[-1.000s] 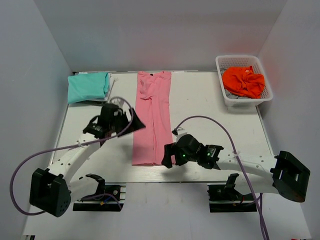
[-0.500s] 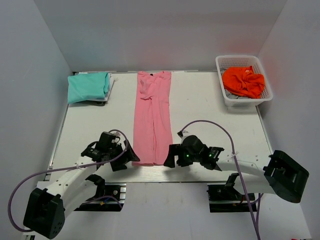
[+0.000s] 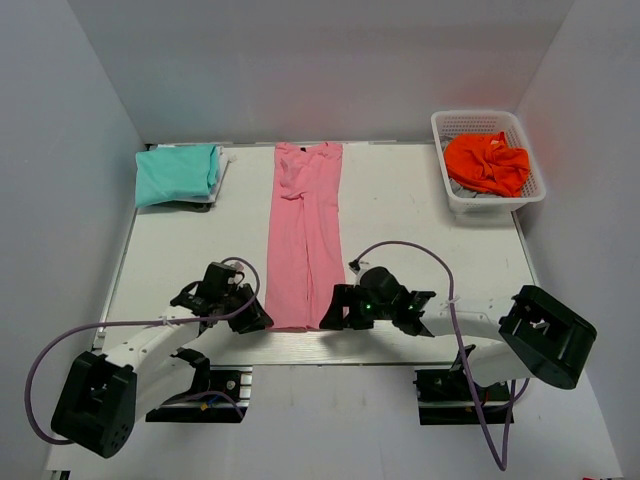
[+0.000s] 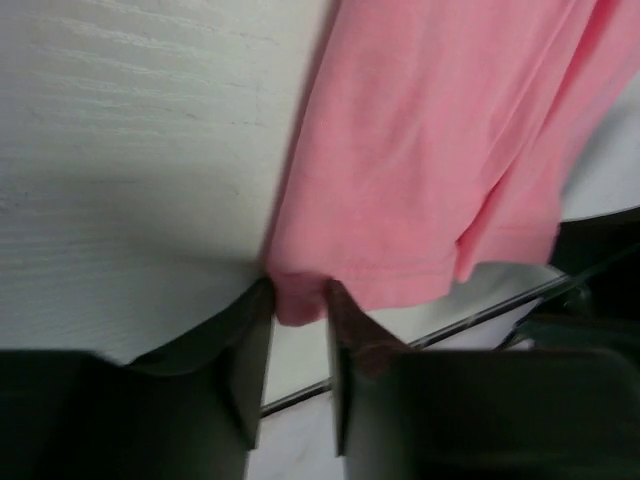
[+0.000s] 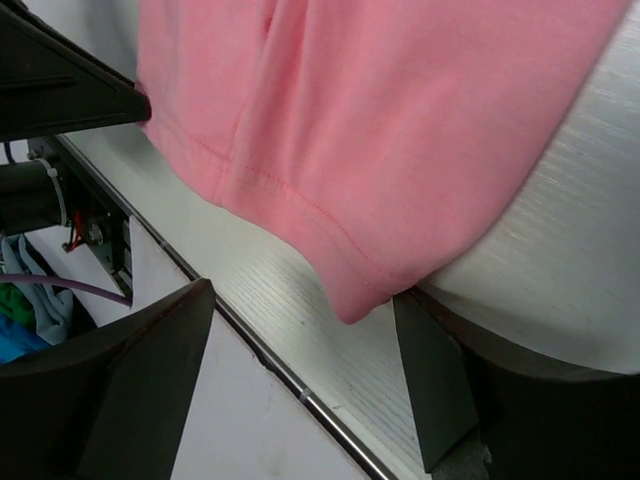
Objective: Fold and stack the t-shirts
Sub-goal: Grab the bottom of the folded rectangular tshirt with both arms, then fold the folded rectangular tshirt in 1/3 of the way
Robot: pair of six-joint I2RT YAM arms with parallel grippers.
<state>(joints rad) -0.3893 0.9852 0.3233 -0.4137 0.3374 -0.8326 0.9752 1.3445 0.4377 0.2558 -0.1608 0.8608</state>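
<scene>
The pink t-shirt (image 3: 305, 240) lies as a long narrow strip down the middle of the table, collar at the far end. My left gripper (image 3: 262, 322) is at its near left hem corner. In the left wrist view the fingers (image 4: 298, 295) are closing on that pink corner (image 4: 420, 150). My right gripper (image 3: 328, 320) is at the near right hem corner. In the right wrist view its jaws (image 5: 305, 300) stand open, with the pink corner (image 5: 350, 295) between them, close to the right finger. The teal t-shirt (image 3: 177, 172) lies folded at the far left.
A white basket (image 3: 520, 125) holding orange cloth (image 3: 487, 162) stands at the far right corner. The table's near edge with its metal rail (image 3: 300, 345) runs just below both grippers. White walls enclose the table on three sides.
The left arm swung from mid-table down to the shirt's near left corner and is closing on it. The right gripper shifted slightly left to the near right corner and narrowed a little.
</scene>
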